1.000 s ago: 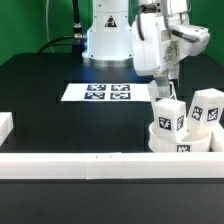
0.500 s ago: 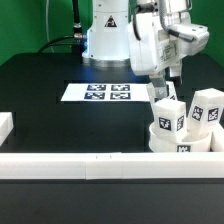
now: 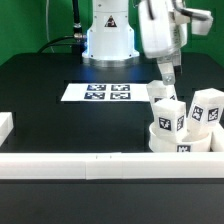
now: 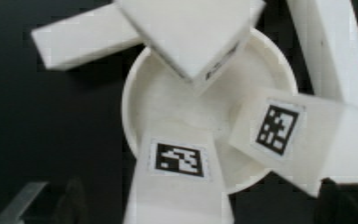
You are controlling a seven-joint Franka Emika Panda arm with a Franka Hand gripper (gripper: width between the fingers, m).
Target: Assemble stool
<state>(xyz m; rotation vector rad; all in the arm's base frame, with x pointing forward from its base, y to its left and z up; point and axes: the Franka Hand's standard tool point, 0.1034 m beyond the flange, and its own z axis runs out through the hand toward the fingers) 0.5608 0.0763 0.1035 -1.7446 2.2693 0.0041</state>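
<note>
The round white seat (image 3: 170,143) lies at the exterior view's right, against the front rail. Three white legs stand on it: one with a tag in front (image 3: 168,117), one behind it (image 3: 159,94), one at the right (image 3: 206,108). My gripper (image 3: 166,76) hangs just above the rear leg, open and holding nothing. In the wrist view the seat (image 4: 167,95) sits in the middle of the frame. Three tagged legs (image 4: 179,172) (image 4: 282,125) rise from it. Dark fingertips (image 4: 37,205) show wide apart at the picture's edge.
The marker board (image 3: 104,93) lies mid-table before the arm's base (image 3: 108,40). A long white rail (image 3: 90,165) runs along the front edge. A short white block (image 3: 5,124) sits at the exterior view's left.
My gripper has risen from beside the rear leg and now hangs higher above it. The legs and seat have not moved.
</note>
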